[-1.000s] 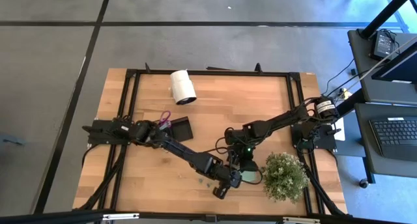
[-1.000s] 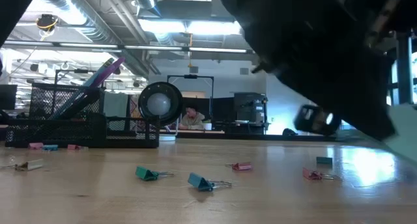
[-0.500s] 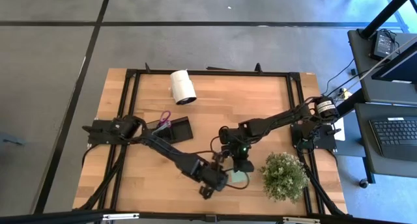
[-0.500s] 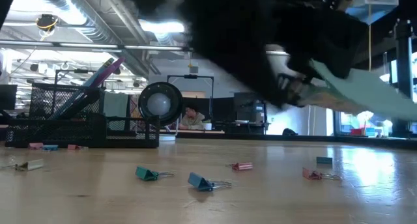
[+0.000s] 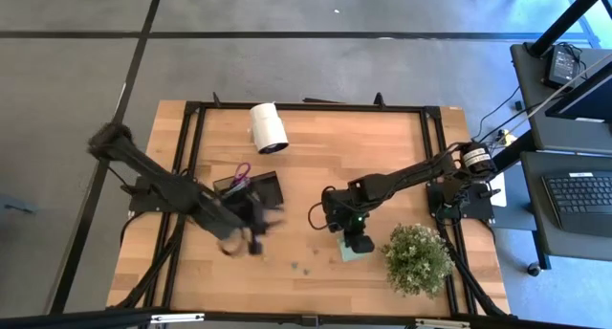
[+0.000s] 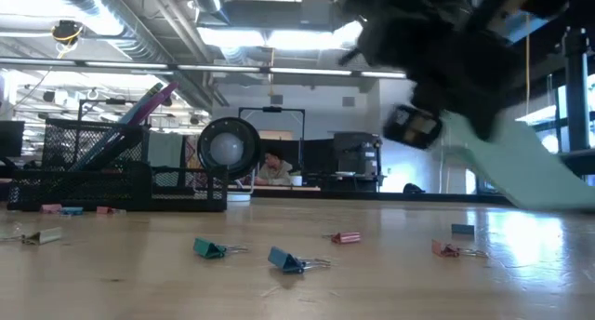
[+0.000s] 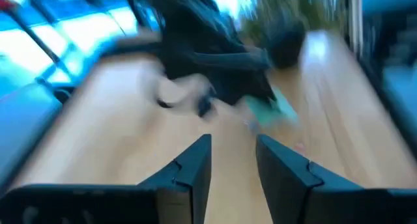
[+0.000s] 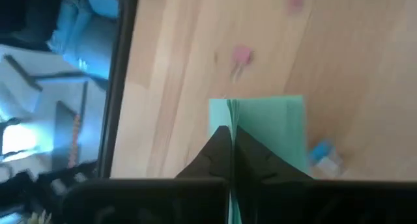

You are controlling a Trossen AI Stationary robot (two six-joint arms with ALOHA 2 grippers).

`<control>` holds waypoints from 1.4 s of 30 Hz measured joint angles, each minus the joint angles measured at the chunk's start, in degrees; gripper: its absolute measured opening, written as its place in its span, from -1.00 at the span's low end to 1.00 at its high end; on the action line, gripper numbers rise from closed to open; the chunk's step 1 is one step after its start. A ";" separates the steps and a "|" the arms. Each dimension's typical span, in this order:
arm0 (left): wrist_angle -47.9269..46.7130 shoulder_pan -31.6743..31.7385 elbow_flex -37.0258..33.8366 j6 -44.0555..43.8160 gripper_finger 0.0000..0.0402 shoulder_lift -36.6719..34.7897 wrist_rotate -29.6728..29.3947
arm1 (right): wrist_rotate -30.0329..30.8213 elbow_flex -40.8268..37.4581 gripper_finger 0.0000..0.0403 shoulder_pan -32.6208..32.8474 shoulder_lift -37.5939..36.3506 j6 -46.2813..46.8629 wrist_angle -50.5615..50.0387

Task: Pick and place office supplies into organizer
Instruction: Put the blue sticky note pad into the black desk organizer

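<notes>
Overhead, right tool pinches the sticky-note pad; wrist view shows left tool narrowly parted.

Bare wood lies open across the middle of the desk between the white roll at the far edge and the right arm. The left gripper hangs just beside the organizer, crowding its near side. The plant blocks the near right corner. Clips litter the near strip, with gaps between them.
</notes>
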 joint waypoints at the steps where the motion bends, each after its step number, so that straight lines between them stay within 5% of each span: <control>1: 3.17 0.04 -1.97 -0.64 -0.43 -2.44 -0.98 | 0.65 1.03 -0.99 -0.17 0.00 -1.02 0.16; 11: 6.31 1.62 -21.66 -2.20 -0.45 -21.21 -2.31 | 7.76 13.90 -0.99 -3.22 -0.07 -11.88 -1.72; 22: 7.40 1.75 -30.74 0.32 -0.51 -41.47 -4.46 | 7.96 24.21 -0.99 -11.15 -0.13 -21.81 0.91; 33: 2.78 1.67 -34.67 0.07 -0.52 -51.67 -3.87 | 7.71 24.46 -0.99 -15.43 0.56 -26.63 13.03; 42: 1.36 1.67 -34.67 2.39 -0.52 -53.94 -4.35 | 4.87 28.61 -0.99 -16.84 9.12 -28.02 16.20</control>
